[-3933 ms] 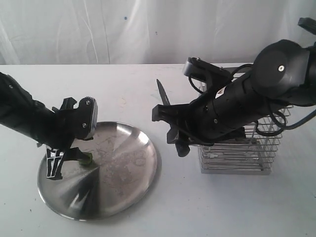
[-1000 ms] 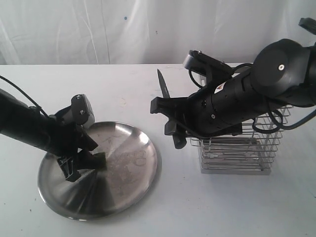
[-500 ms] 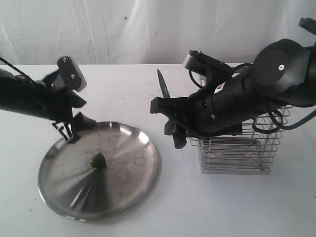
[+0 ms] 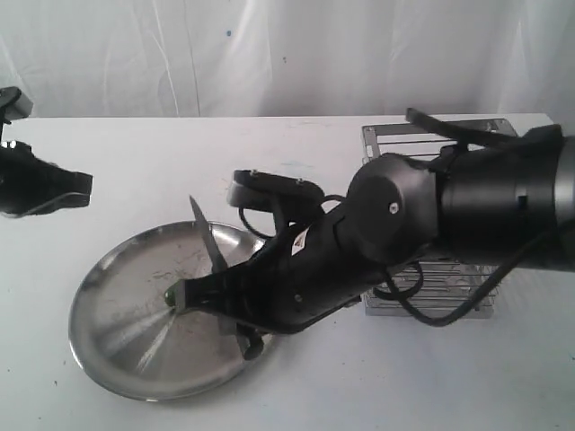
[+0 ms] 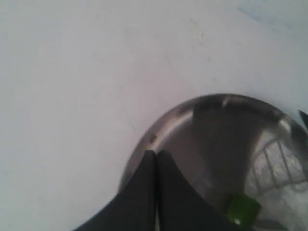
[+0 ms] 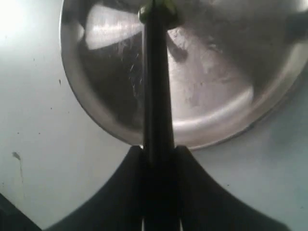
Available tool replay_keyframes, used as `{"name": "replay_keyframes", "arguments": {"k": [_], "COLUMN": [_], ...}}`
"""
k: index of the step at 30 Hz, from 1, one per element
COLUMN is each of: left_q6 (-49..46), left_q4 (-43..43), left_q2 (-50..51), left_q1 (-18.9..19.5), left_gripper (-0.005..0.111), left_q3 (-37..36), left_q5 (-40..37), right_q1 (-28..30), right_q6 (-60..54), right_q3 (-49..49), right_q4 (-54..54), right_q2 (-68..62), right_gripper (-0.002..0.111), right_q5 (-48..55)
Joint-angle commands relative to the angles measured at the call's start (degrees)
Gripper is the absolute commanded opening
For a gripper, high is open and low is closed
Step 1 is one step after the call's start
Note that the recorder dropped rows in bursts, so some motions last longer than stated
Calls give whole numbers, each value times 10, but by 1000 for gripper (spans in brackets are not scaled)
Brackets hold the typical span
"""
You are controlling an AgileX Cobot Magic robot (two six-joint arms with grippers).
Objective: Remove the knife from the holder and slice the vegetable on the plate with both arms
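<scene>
Table surface white, marked with a few dark specks; pale curtain hangs behind it.

Holder stands right of centre. The right arm lies across its front, so only the rim frame at the back and a few lower bars show.

Plate sits left of centre, shiny and scuffed. The right arm's forward links cover its near right portion.

Knife is out of the holder and over the plate, blade slanting up with the tip above the far rim. In the right wrist view the knife is seen edge-on, running out over the plate to the vegetable.

Vegetable, a small green chunk, lies on the plate near its middle, just beside the fingers of the right gripper. Whether blade and vegetable touch cannot be told.

Right arm reaches low from the right and across the middle. The right gripper is clamped on the knife, one jaw either side.

Left arm sits at the far left edge, well apart from the plate. Left gripper: fingers pressed together, nothing between them. Its camera sees the plate rim and the vegetable beyond the fingertips.
</scene>
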State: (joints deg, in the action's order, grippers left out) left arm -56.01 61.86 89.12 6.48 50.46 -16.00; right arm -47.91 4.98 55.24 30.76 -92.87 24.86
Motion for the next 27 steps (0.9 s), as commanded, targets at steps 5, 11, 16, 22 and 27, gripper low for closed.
{"name": "replay_keyframes", "arguments": {"k": [5, 11, 16, 22, 27], "left_q6": [18, -117, -212, -237, -240], "left_q4": [49, 215, 288, 302, 312], "left_q2": [-4, 5, 46, 69, 86], "left_q1": [2, 1, -28, -38, -38], "left_gripper": [1, 0, 1, 1, 1], "left_q3": [-38, -38, -38, -38, -38], "left_q5": [-49, -199, -226, -226, -220], "right_q1": [-69, -69, -69, -69, -69], "right_q6": [63, 92, 113, 149, 195], "right_q3": [1, 10, 67, 93, 93], "right_q4": [-58, -93, -141, -188, -249], "right_q2": [-17, -33, -67, -96, -99], "right_gripper": [0, 0, 0, 0, 0], "right_q5": [-1, 7, 43, 74, 93]}}
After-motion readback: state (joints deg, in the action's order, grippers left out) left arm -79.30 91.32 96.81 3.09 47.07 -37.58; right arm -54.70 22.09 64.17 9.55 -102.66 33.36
